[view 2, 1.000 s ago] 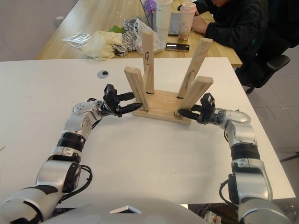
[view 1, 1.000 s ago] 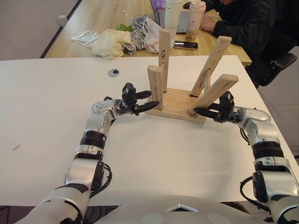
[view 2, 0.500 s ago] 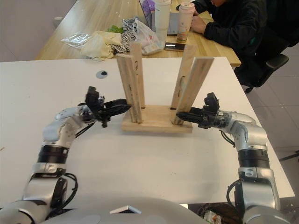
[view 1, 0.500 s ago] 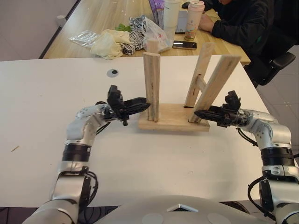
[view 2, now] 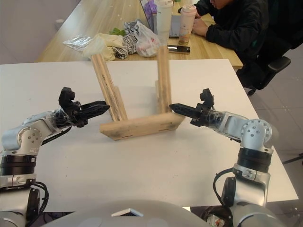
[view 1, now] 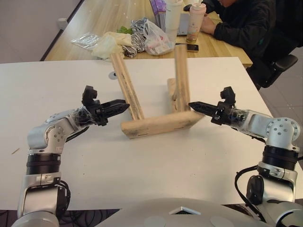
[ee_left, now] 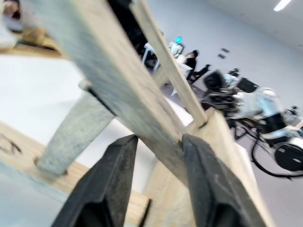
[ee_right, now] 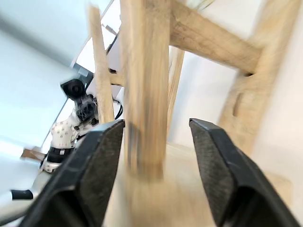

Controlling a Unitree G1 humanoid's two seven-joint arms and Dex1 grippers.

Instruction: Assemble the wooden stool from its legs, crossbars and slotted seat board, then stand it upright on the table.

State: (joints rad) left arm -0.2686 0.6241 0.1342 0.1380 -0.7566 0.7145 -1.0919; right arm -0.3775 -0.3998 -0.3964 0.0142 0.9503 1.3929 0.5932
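Table (view 1: 156, 175), white, bare across the near half; room to move on both sides. A small sliver (view 1: 15, 150) lies near the left edge.

Mid-table: stool (view 1: 158, 125) on its side, seat board edge-on to the robot, slots visible in its flat face. Legs run away toward the far edge, their ends reaching past it in view.

Left gripper (view 1: 125, 105): tips just beside the left leg (view 1: 127, 85). Its fingers (ee_left: 106, 184) are parted with the leg just beyond the tips; contact cannot be told.

Right gripper (view 1: 191, 104): tips at the right leg (view 1: 181, 71). Its fingers (ee_right: 94, 175) are set wide, with slack beside the leg.

A grey disc (view 1: 112, 74) lies near the far edge.

Beyond, on a wooden table (view 1: 94, 19): plastic bags (view 1: 154, 40) with cloth inside, two lidded cups (view 1: 195, 21) with contents unseen, and a phone (view 1: 191, 47).
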